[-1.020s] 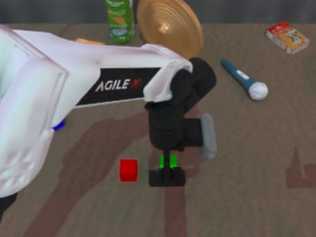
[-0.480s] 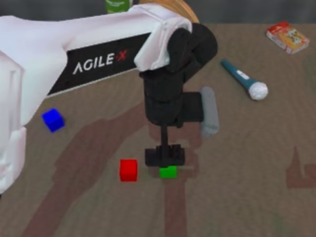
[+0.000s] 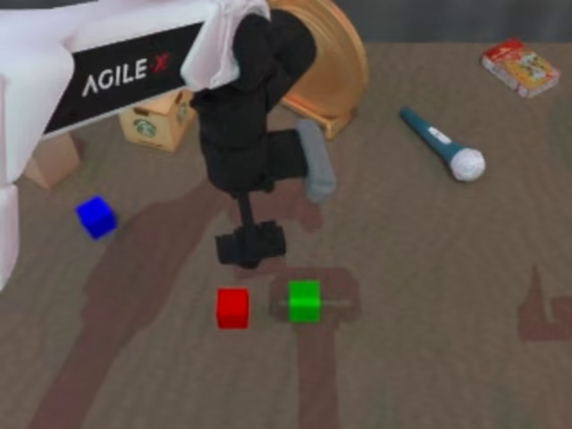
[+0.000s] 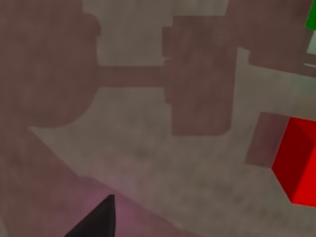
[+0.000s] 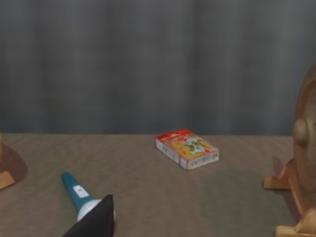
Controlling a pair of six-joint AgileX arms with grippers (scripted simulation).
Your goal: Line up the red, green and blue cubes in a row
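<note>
The red cube [image 3: 232, 307] and the green cube [image 3: 304, 301] sit side by side on the table's near middle, a small gap between them. The blue cube [image 3: 96, 217] lies apart at the left. My left gripper [image 3: 250, 247] hangs open and empty just behind the red and green cubes, above the table. In the left wrist view the red cube [image 4: 296, 165] shows at one edge and a sliver of the green cube [image 4: 311, 17] at a corner. My right gripper [image 5: 140, 227] is parked out of the top view, open, with one fingertip [image 5: 98, 219] showing.
A tan box with a round logo [image 3: 159, 121] and a second tan box [image 3: 52, 161] stand at the back left. A golden disc on a wooden stand [image 3: 335, 63] is at the back middle. A teal microphone [image 3: 444, 146] and a red printed packet [image 3: 520, 67] lie at the right.
My left gripper has let go of the green cube beside the red one, risen and drawn back toward the upper left. The blue cube has come out from under the arm.
</note>
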